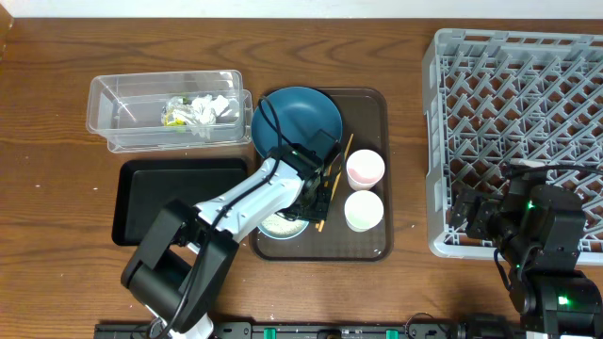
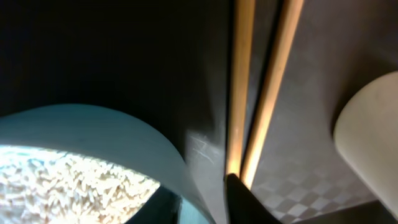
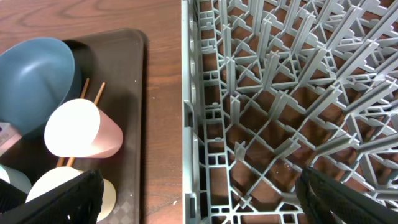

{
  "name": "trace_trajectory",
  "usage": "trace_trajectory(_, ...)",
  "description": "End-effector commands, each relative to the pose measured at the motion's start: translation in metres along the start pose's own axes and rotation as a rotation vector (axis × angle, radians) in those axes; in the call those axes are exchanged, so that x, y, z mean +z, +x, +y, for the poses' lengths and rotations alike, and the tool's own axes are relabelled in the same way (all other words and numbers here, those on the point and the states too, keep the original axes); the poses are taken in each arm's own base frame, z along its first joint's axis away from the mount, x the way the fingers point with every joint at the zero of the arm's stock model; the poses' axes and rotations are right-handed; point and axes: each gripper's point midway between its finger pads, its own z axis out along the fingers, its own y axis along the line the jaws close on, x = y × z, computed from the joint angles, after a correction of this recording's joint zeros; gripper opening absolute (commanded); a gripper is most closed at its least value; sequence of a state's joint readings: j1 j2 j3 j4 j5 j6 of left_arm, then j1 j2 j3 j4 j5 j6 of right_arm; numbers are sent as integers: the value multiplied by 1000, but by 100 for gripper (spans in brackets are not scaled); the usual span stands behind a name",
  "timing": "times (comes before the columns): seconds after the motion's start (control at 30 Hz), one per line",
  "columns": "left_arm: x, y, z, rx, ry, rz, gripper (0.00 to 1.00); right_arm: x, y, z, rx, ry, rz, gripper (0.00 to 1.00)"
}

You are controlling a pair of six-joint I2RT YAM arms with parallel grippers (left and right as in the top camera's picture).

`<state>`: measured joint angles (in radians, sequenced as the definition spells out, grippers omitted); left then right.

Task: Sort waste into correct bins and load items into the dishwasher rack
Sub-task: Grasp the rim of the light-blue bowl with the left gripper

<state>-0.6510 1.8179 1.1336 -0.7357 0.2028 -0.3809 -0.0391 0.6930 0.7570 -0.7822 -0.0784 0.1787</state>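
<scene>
so, left arm is at the rice bowl while the right waits by the rack
clear tub (image 1: 104, 104) holds the wrapper (image 1: 172, 113) and tissue (image 1: 209, 110), with the black tray (image 1: 141, 202) below it. the left gripper (image 1: 316, 193) sits low over the light-blue bowl (image 2: 124, 130), its fingers (image 2: 242, 199) seeming to straddle the wall beside the chopsticks (image 2: 239, 81), likely to tip out the grains (image 2: 62, 180); whether it is clamped i cannot tell. blue dish (image 1: 301, 118), pink cup (image 1: 366, 169) and green cup (image 1: 364, 210) are not yet loaded. the right gripper (image 1: 478, 217) is spread wide and empty at the rack (image 1: 518, 122) edge.

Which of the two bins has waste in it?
The clear tub: it holds the crumpled tissue and yellow-green wrapper, while the black tray looks bare where visible.
</scene>
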Motion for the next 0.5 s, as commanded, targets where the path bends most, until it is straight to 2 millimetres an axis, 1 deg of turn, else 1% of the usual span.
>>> trace_trajectory(0.0,4,4,3,0,-12,13,9,-5,-6,6,-2,-18,-18,98)
trace_trajectory(0.03,3,4,3,0,-12,12,6,-5,-7,6,-2,-18,-19,97)
trace_trajectory(0.13,-1,5,3,0,-12,11,6,-5,-7,6,-2,-18,-19,97)
trace_trajectory(0.23,-12,8,3,-1,-11,9,6,-5,-6,5,-2,-18,-18,97)
trace_trajectory(0.37,-40,8,-1,8,13,-41,6,-5,-7,6,-2,-18,-19,97)
trace_trajectory(0.47,-67,7,-3,31,43,-109,6,-5,-7,5,-2,-18,-19,97)
